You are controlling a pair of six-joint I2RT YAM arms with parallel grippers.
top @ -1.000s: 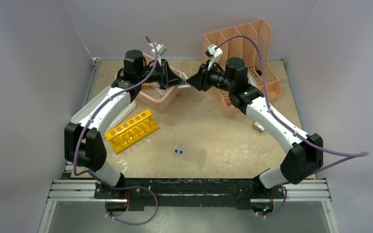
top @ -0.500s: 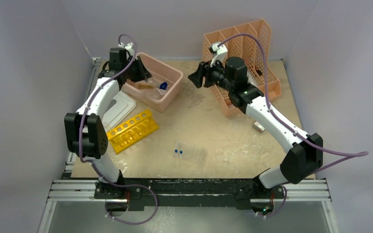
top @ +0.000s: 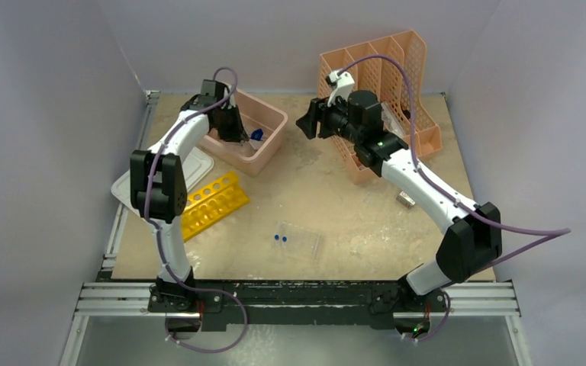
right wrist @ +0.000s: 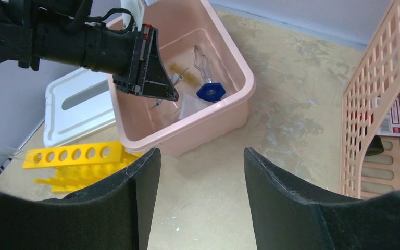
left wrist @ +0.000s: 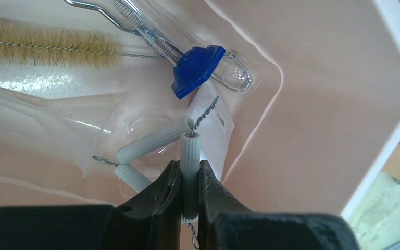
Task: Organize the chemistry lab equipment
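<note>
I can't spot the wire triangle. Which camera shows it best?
Left wrist: the wire triangle is close up, pinched by the left gripper. Right wrist shows only a tiny tip; from the top the arm hides it.

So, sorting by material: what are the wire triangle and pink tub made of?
Wire triangle: twisted shiny metal wire through matte pale ribbed sleeves, possibly ceramic or plastic. Pink tub: glossy moulded plastic, judging by smooth rounded corners and soft highlights.
</note>
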